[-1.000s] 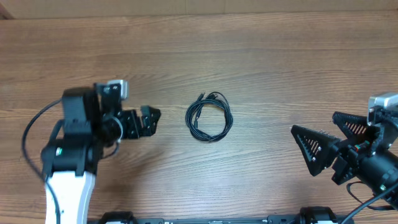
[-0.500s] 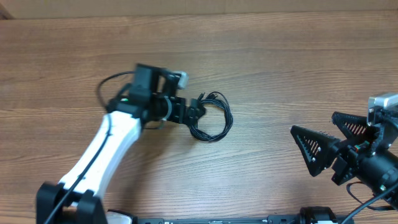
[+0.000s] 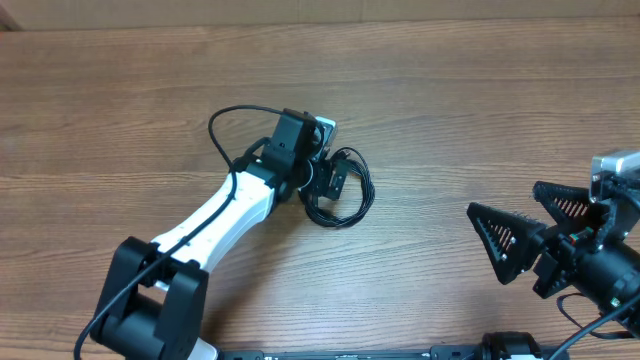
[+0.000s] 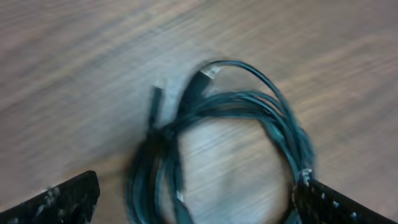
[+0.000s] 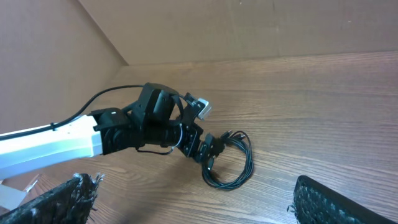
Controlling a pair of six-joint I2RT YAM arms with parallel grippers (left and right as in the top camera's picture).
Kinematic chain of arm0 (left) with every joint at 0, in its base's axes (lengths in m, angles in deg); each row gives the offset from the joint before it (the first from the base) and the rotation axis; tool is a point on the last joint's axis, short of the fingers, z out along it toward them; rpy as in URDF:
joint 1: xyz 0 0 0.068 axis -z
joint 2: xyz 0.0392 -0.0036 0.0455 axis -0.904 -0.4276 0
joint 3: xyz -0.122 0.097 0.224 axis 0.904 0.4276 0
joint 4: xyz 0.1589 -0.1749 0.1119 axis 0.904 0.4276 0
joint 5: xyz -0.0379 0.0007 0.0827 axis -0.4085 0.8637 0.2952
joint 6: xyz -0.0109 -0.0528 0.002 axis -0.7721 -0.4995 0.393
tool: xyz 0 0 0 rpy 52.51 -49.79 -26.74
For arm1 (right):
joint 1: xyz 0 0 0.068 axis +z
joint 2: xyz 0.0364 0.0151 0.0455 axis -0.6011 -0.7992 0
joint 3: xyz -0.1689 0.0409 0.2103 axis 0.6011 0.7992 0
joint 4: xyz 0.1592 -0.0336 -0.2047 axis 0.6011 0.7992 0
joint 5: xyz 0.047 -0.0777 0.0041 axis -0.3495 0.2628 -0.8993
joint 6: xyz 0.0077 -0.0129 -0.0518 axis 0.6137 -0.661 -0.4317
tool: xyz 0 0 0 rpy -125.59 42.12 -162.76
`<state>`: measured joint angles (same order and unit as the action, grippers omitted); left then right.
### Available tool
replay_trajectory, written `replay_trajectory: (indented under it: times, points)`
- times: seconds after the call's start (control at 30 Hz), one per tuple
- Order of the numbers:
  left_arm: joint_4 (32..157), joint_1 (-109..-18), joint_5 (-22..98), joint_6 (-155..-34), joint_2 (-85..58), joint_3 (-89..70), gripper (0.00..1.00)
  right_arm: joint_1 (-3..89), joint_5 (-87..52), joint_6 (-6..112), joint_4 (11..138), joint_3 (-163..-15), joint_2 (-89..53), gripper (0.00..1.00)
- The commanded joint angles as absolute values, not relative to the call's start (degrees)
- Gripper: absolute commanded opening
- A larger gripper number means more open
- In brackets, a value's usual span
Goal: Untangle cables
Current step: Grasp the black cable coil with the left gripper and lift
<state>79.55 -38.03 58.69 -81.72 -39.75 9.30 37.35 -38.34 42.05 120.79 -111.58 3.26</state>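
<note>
Overhead, the cables [image 3: 362, 200] lay in a flat loop near the middle of the table [image 3: 450, 100]. The loop ran slightly longer from far to near, with the plug ends [image 3: 335, 153] at its far rim pointing away from the robot. The left end effector [image 3: 330, 182] stood wide over the loop's left side, holding nothing. The right end effector [image 3: 510, 215] sat wide and empty, well apart.

In the left wrist view, the cables [image 4: 249, 102] lay between the spread fingers [image 4: 62, 199], with the plug ends [image 4: 180, 93] at upper left. We judged it best to close on one plug end, not the bundle.

In the right wrist view, the cables [image 5: 239, 168] lay just beside the left end effector [image 5: 208, 152]; we could not tell whether they touched.
</note>
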Motion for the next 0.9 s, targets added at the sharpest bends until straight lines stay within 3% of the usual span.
replay_trajectory:
  times: [0.0, 0.33, 0.37, 0.4, 0.47, 0.53, 0.7, 0.87]
  points:
    - [78.2, -37.8, 64.2, -80.8, -41.5, 9.6, 1.00, 37.2, -38.6, 42.0, 120.7, -112.3, 3.4, 1.00]
    - [78.2, -37.7, 64.5, -84.8, -46.4, 9.6, 1.00, 37.2, -38.6, 42.0, 120.6, -112.3, 3.4, 1.00]
    - [78.3, -37.7, 64.1, -85.4, -46.6, 9.6, 0.91, 37.2, -38.6, 42.0, 120.6, -112.3, 3.4, 1.00]
    - [78.3, -37.7, 63.5, -85.8, -47.0, 9.6, 0.75, 37.2, -38.6, 42.0, 120.6, -112.3, 3.4, 1.00]
    - [78.3, -37.7, 61.8, -85.8, -47.1, 9.6, 0.61, 37.2, -38.6, 42.0, 120.6, -112.3, 3.3, 1.00]
    - [78.3, -37.7, 60.6, -85.9, -47.1, 9.6, 0.65, 37.2, -38.6, 42.0, 120.6, -112.3, 3.3, 1.00]
    - [78.9, -37.7, 59.7, -86.0, -47.1, 9.6, 1.00, 37.2, -38.6, 42.0, 120.6, -112.3, 3.2, 1.00]
    - [79.1, -37.7, 59.9, -86.0, -47.1, 9.6, 1.00, 37.2, -38.6, 42.0, 120.6, -112.3, 3.2, 1.00]
